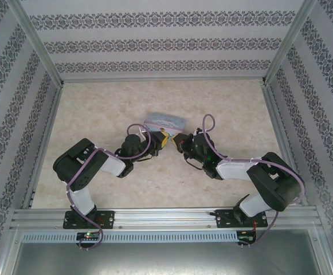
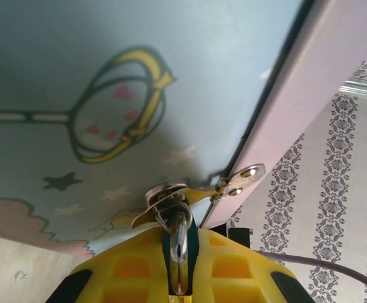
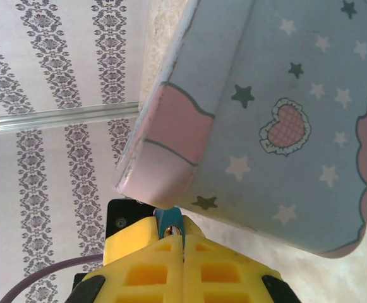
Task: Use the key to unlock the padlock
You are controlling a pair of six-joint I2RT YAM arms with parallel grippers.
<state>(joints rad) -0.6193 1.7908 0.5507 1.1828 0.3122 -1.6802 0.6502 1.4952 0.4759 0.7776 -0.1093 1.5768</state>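
Note:
The teal padlock (image 2: 193, 243) hangs by its shackle from the metal hasp (image 2: 167, 192) on the pale-blue cartoon tin (image 2: 107, 76). My left gripper (image 2: 180, 237) is shut on the padlock's body, its yellow fingers pressed to both sides. In the right wrist view the padlock (image 3: 169, 219) sits just past my right gripper (image 3: 183, 237), under the tin's corner (image 3: 170, 170). That gripper is shut on the key (image 3: 172, 231); just a small metal glint of it shows at the lock's end. From above, the left gripper (image 1: 165, 139) and right gripper (image 1: 179, 141) meet tip to tip in front of the tin (image 1: 166, 121).
The tin stands mid-table, with patterned walls (image 1: 17, 114) on three sides. Aluminium rails (image 1: 155, 217) run along the near edge by the arm bases. Marbled tabletop (image 1: 97, 109) lies open to the left and right of the tin.

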